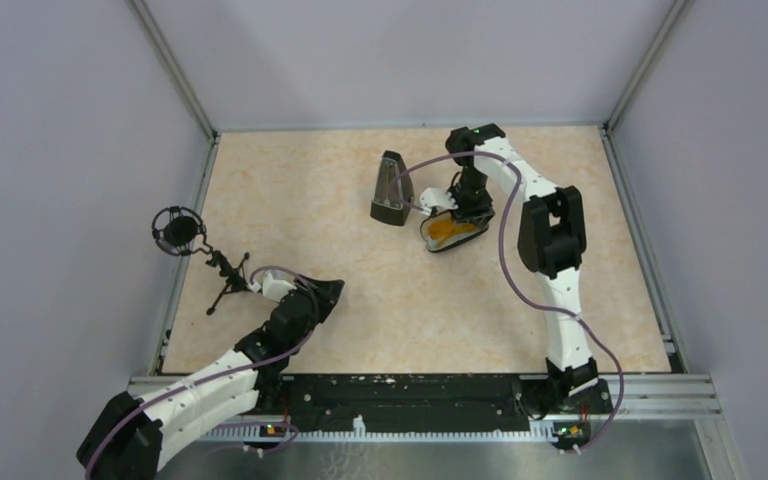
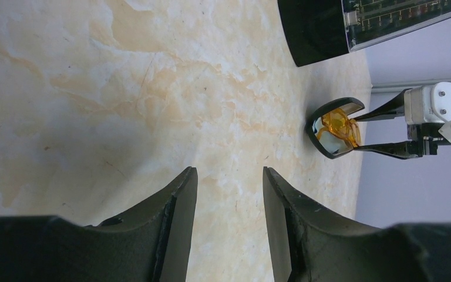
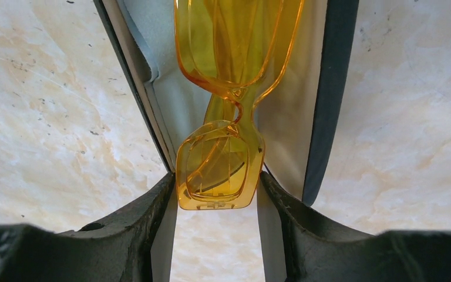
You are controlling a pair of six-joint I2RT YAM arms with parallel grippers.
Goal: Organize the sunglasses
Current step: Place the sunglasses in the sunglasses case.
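Note:
The sunglasses point(image 3: 220, 158), translucent orange-yellow, lie lengthwise in the open black glasses case point(image 3: 332, 88), on its pale lining and a light blue cloth point(image 3: 173, 94). My right gripper point(image 3: 217, 182) has its fingertips against both sides of the near lens, which sticks out past the case's end. In the top view the case point(image 1: 430, 238) with the sunglasses point(image 1: 447, 230) sits right of the table's middle, under the right gripper point(image 1: 465, 208). My left gripper point(image 2: 230, 176) is open and empty, low over the table at the front left point(image 1: 328, 292). It sees the case point(image 2: 323, 144) far off.
A black wedge-shaped object point(image 1: 392, 190) stands just left of the case and also shows in the left wrist view point(image 2: 320, 29). A small microphone on a tripod point(image 1: 182, 232) stands at the left table edge. Metal frame rails border the table.

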